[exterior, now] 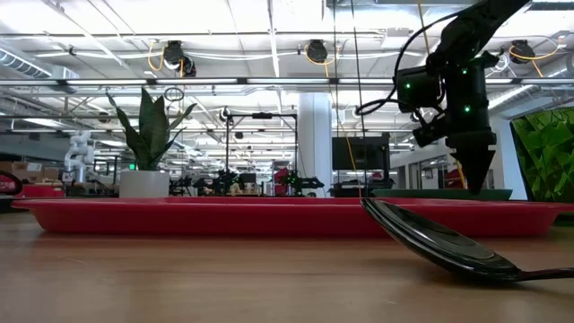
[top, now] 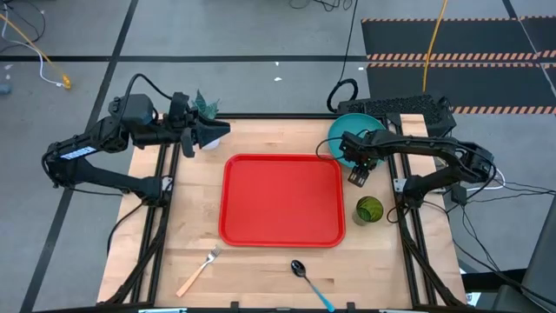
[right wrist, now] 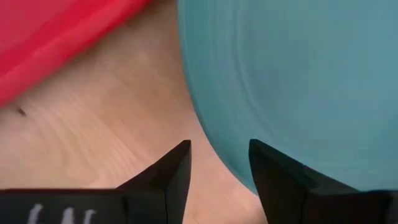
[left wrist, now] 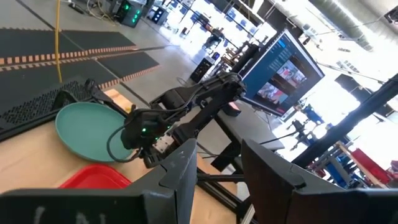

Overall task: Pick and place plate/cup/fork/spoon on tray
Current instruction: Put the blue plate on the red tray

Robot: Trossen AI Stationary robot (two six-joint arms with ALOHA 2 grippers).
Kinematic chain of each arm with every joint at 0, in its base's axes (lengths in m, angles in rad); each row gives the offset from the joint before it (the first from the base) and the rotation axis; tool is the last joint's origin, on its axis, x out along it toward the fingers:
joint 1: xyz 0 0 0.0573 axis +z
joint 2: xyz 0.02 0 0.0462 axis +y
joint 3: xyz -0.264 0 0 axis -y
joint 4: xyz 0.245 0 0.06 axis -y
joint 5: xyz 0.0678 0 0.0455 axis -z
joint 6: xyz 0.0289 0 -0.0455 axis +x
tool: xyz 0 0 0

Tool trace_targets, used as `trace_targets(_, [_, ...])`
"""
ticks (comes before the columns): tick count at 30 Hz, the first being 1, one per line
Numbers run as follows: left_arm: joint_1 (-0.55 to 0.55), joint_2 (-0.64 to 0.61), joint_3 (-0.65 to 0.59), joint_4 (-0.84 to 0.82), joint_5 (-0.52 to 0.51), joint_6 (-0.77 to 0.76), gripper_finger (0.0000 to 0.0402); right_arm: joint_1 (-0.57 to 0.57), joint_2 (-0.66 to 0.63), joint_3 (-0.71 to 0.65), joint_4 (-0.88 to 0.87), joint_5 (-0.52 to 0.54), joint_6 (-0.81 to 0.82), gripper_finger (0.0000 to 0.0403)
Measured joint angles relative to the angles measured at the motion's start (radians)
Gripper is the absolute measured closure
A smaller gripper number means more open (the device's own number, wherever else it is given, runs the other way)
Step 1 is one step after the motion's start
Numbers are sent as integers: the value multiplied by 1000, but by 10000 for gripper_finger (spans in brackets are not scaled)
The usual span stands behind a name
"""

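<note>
The teal plate lies on the table past the red tray's far right corner. My right gripper points down just above the plate's near-left rim. It is open, one finger over the plate and one over bare wood; in the low view its tip hangs close above the plate. The olive-green cup stands right of the tray. The orange-handled fork and blue-handled spoon lie near the front edge. My left gripper waits, open and empty, at the far left.
A white pot with a green plant stands at the far edge beside my left gripper. The spoon's bowl lies close in front of the low camera. Bare wood runs between the tray and the table's left and near edges.
</note>
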Motion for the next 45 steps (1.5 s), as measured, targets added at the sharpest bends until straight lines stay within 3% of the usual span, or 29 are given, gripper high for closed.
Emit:
trace_targets(6, [0, 0, 0, -20, 0, 0, 272, 0, 28, 0, -1, 2, 4, 286])
trace_targets(14, [0, 0, 0, -72, 0, -6, 272, 2, 23, 1, -17, 3, 20, 392])
trace_targets(22, [0, 0, 0, -71, 0, -7, 272, 1, 16, 0, -100, 6, 75, 400])
trace_targets(30, [0, 0, 0, -73, 6, 12, 272, 3, -75, 26, -179, 1, 105, 402])
trace_targets(38, [0, 0, 0, -97, 7, 45, 272, 79, -170, 267, -246, 1, 88, 402])
trace_targets(45, [2, 4, 0, -130, -2, 58, 272, 200, -69, 605, -314, 25, 81, 402])
